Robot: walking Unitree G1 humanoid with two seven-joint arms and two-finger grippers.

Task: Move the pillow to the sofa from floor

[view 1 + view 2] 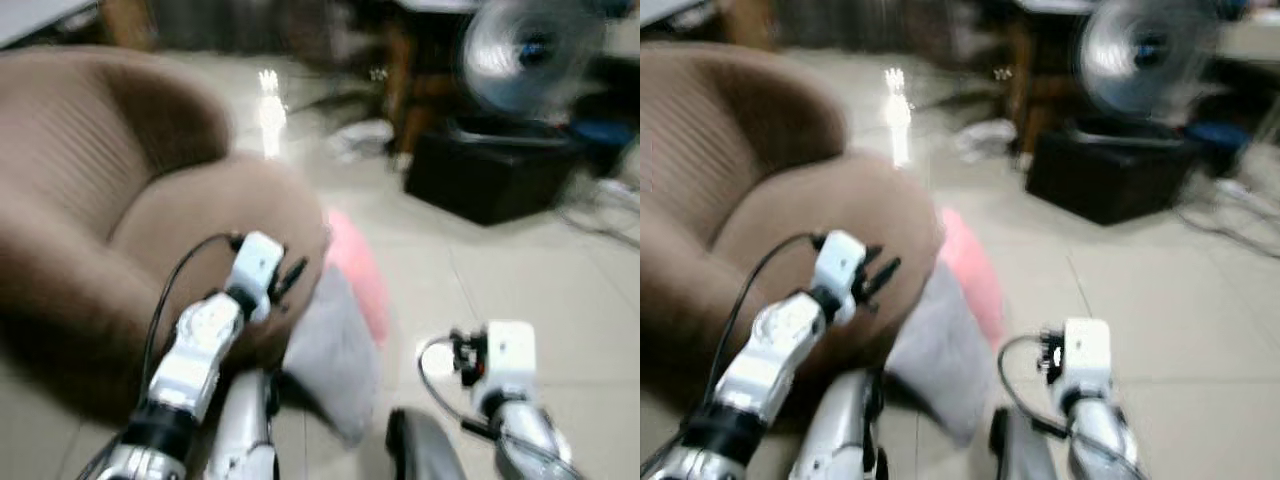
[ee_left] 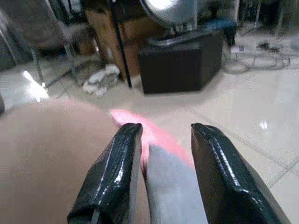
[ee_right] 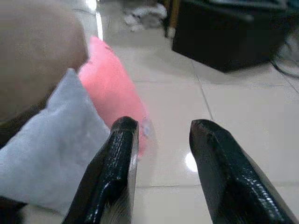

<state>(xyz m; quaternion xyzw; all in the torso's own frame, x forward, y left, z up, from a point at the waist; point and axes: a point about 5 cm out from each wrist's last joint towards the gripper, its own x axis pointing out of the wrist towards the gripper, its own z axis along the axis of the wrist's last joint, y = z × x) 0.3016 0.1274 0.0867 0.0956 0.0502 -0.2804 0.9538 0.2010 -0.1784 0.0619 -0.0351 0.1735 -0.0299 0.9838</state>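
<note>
A grey pillow (image 1: 335, 355) lies on the tiled floor, leaning against the front of the brown sofa (image 1: 90, 200). Behind the grey pillow, also against the sofa, is a pink pillow (image 1: 358, 265). My left gripper (image 2: 163, 133) is open and held over the sofa's rounded front edge, above both pillows. My right gripper (image 3: 161, 128) is open too, well above the floor to the right of the pillows, its left finger (image 3: 119, 154) well away from the pink pillow. Neither gripper holds anything. The views are blurred.
A standing fan (image 1: 525, 50) sits on a black box (image 1: 490, 170) at the back right. Wooden furniture legs (image 1: 405, 80) and a crumpled cloth (image 1: 360, 135) lie behind the sofa. Cables (image 1: 610, 210) run along the far right. Bare tiles (image 1: 500, 270) stretch right of the pillows.
</note>
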